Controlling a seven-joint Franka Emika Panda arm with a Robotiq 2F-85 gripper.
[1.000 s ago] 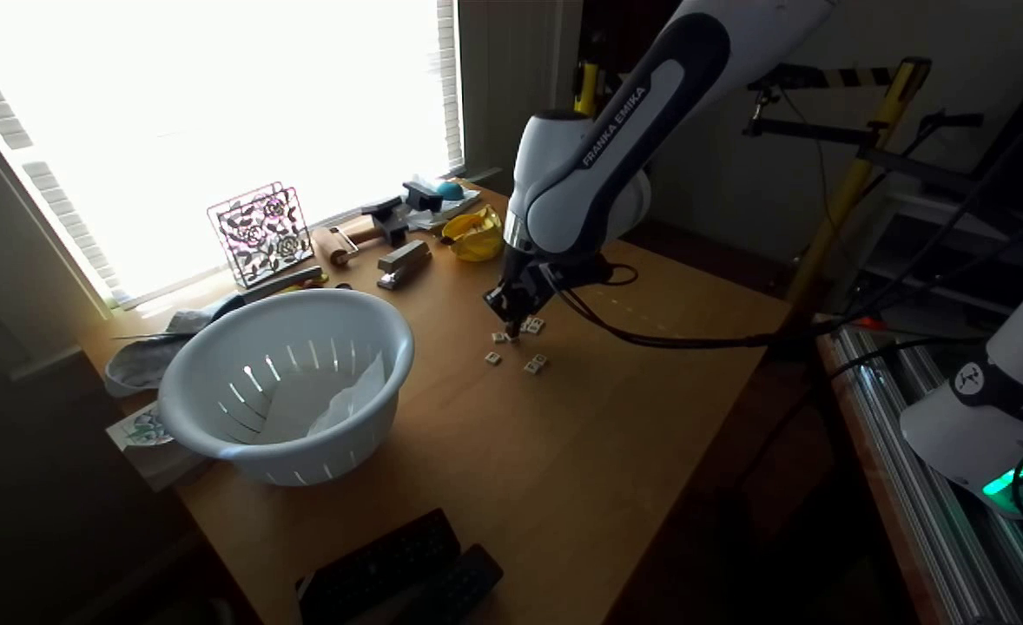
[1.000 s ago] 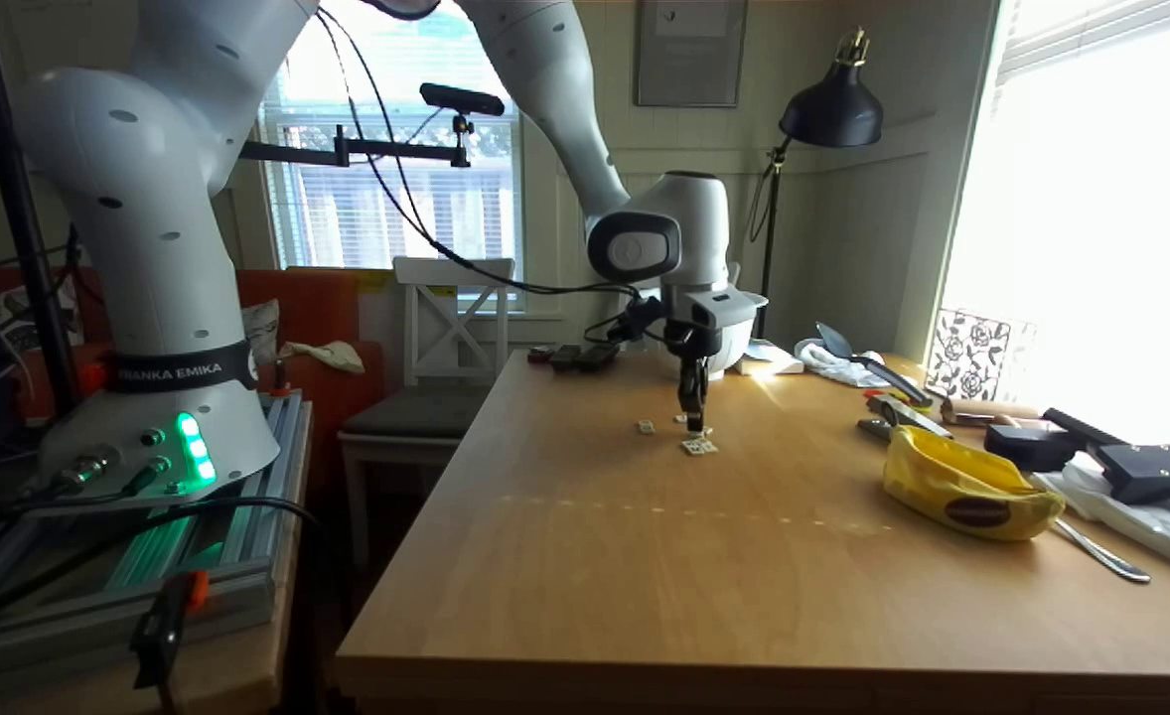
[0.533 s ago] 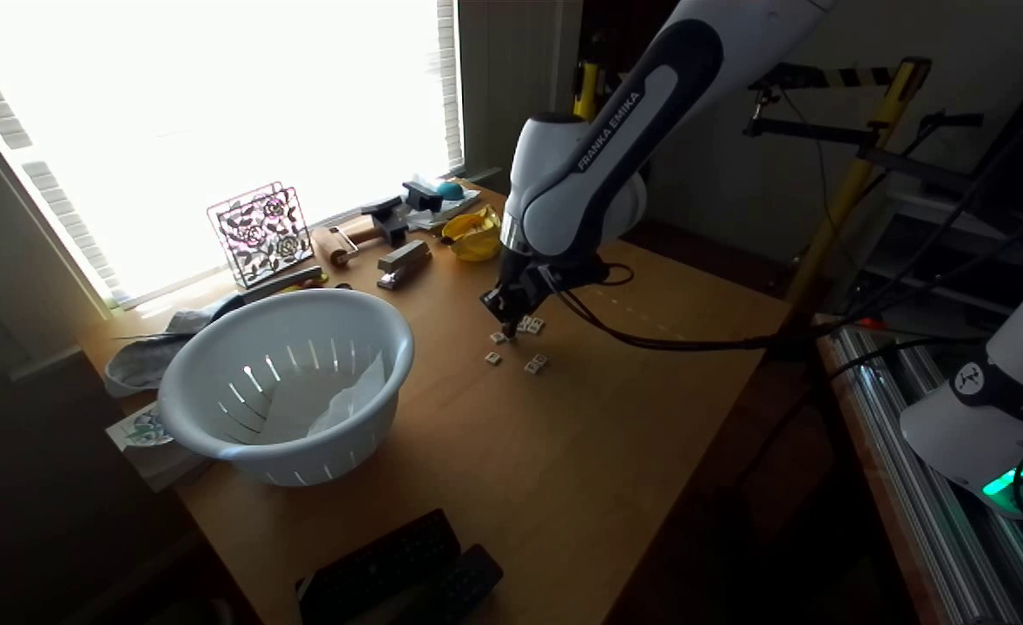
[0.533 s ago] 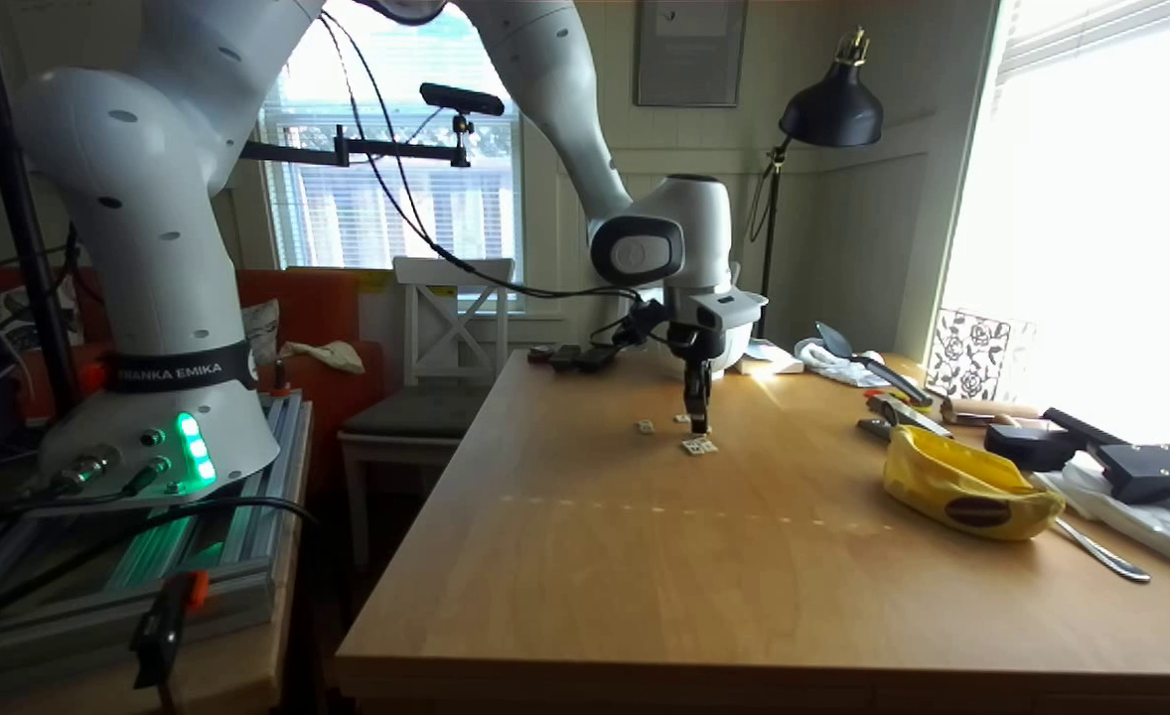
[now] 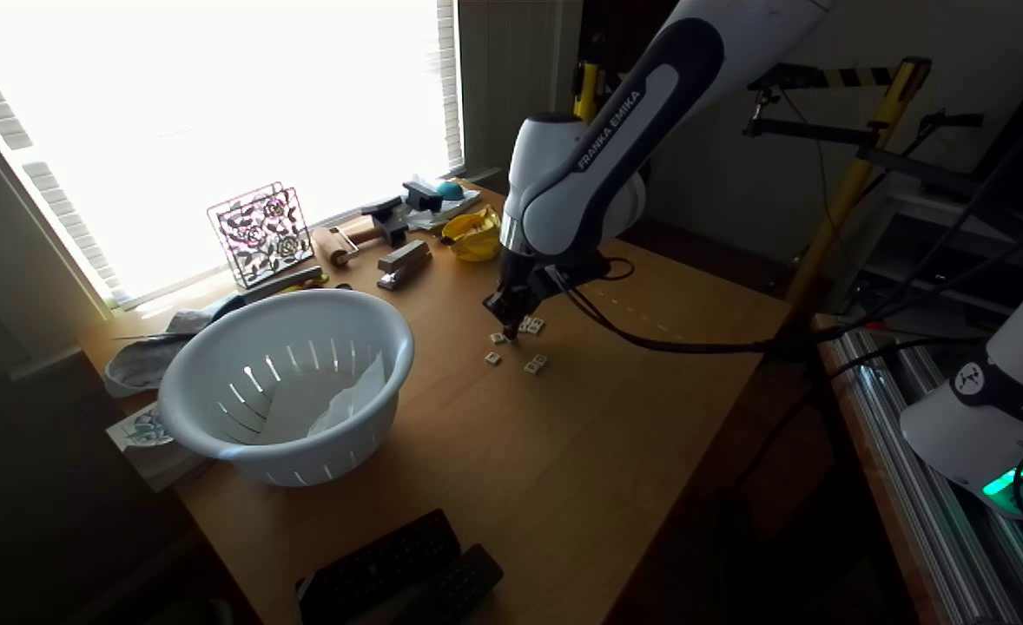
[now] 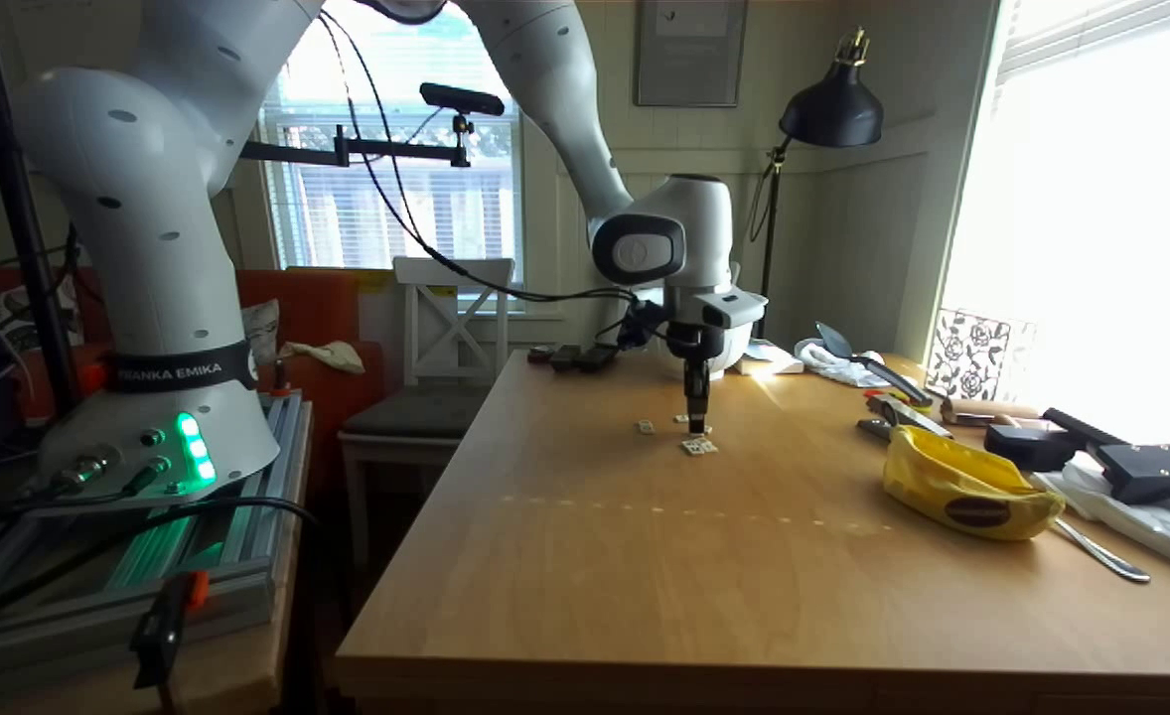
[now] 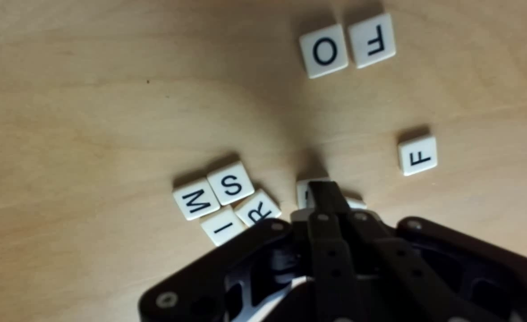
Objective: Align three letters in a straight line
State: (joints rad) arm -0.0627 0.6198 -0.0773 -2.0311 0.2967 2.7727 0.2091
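Pointing down — claw (image 6: 696,429) pressed together | wooden table (image 6: 595,596) — letter tiles (image 7: 231,184) strewn | window (image 5: 242,130) glaring

A black gripper (image 6: 697,429) points down among flat cream tiles (image 6: 700,447) on a brown wooden table (image 6: 645,586) — a yellow banana-shaped pouch (image 6: 952,485) sits nearer, to the right.

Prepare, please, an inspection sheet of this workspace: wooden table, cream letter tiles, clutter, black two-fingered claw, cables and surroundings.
Surface: light-brown wooden table, sunlit in places.
Job's things: square cream letter tiles; O and F side by side, another F apart, M, S, I, R clustered; others partly hidden.
Clutter: big white plastic colander, yellow banana-shaped holder, grey metal stapler.
Gripping: black two-fingered claw looks shut, low at partly hidden tiles; whether it holds one, unclear.
Cables: thin black cables hang in a curve.
Surroundings: bright rectangular window, black metal lamp.
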